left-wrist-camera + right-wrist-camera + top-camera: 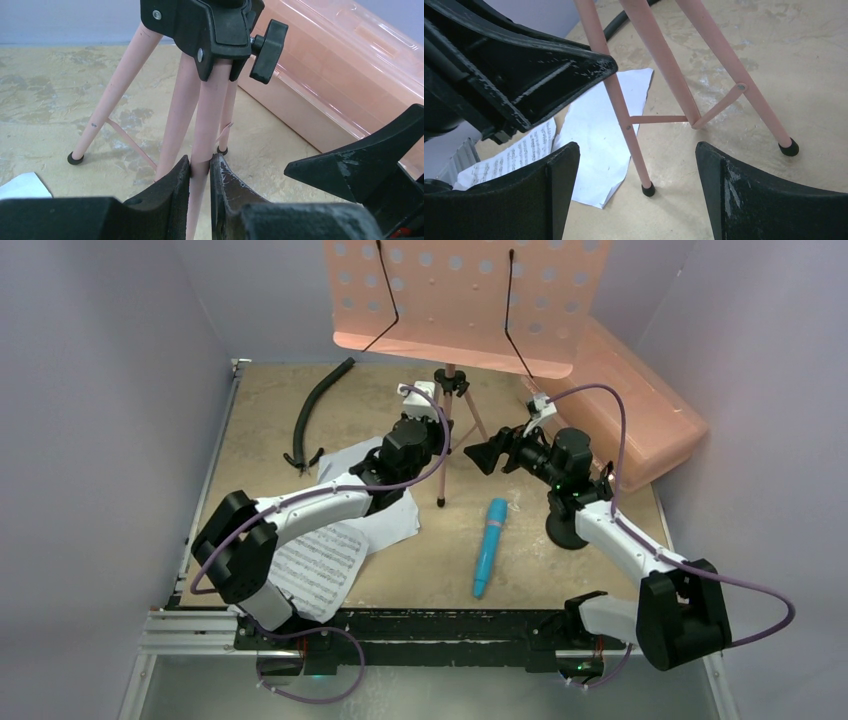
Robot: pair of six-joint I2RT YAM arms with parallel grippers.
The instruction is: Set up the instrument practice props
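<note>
The pink perforated music stand (455, 300) stands upright at the back on its tripod legs (443, 455). My left gripper (200, 167) is shut on the nearest pink leg (210, 115), below the black hub. My right gripper (635, 148) hangs open just right of the legs, holding nothing; one of its fingers (360, 155) shows in the left wrist view. A white sheet-music page and a blank white sheet lie under my left arm. The blue toy microphone (490, 545) lies in the middle. The black mic stand base (565, 530) sits partly behind my right arm.
A curved black hose (315, 410) lies at the back left. A large translucent pink box (640, 410) fills the back right corner, close behind the stand. Grey walls enclose the table on the left, back and right.
</note>
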